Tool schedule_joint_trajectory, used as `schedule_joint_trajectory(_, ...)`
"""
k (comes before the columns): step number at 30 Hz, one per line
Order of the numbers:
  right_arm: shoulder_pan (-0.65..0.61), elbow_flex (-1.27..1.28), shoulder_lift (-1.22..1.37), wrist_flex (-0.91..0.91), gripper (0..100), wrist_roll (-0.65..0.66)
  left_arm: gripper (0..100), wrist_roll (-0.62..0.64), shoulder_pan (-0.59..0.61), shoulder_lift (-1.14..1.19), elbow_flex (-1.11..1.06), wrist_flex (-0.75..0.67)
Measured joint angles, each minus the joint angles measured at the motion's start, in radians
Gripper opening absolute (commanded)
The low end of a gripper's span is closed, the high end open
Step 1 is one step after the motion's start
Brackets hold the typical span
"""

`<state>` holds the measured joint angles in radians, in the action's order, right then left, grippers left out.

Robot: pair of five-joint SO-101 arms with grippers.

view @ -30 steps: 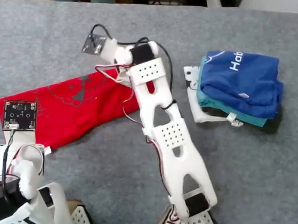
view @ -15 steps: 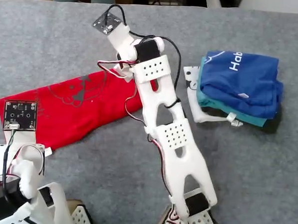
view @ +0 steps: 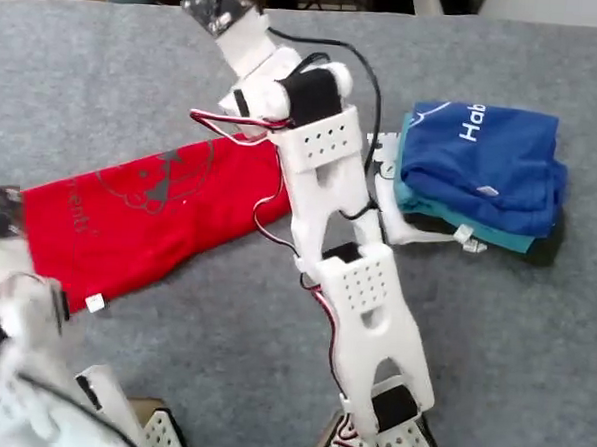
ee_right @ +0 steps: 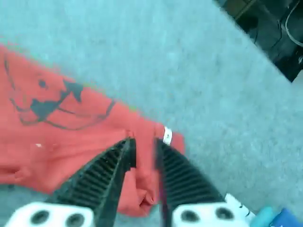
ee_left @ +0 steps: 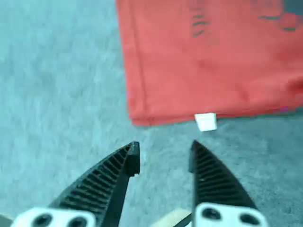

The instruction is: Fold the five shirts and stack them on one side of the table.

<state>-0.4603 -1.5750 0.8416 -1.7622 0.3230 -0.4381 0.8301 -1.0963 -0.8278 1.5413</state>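
A red shirt (view: 149,211), folded into a long strip, lies flat across the left half of the table. In the left wrist view my left gripper (ee_left: 163,150) is open over bare grey cloth, just short of the red shirt's corner (ee_left: 199,61) and its white tag (ee_left: 206,121). My right gripper (ee_right: 143,147) hangs above the other end of the red shirt (ee_right: 71,142), by its printed face; its fingers stand a narrow gap apart and hold nothing. A stack of folded shirts (view: 482,163), blue on top, rests at the right.
The right arm (view: 347,256) stretches from the near edge up over the table's middle. The left arm (view: 14,309) stands at the near left corner. Grey cloth (view: 513,335) covers the table, with open room at near right and far left.
The right arm's wrist has risen and swung toward the far edge, off the shirt's right end. The left arm has shifted left, uncovering the shirt's left end.
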Motion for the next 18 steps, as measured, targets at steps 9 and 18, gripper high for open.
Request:
schedule_joint_trajectory(9, -0.054, 0.397, -0.224, 0.0, 1.4, -0.057, 32, 0.064, 0.135, 0.68, 0.371, -0.063)
schedule_joint_trajectory(18, -0.14, 0.806, -0.462, 0.0, 1.5, -0.057, 32, 0.221, 0.132, 1.283, 0.666, -0.189)
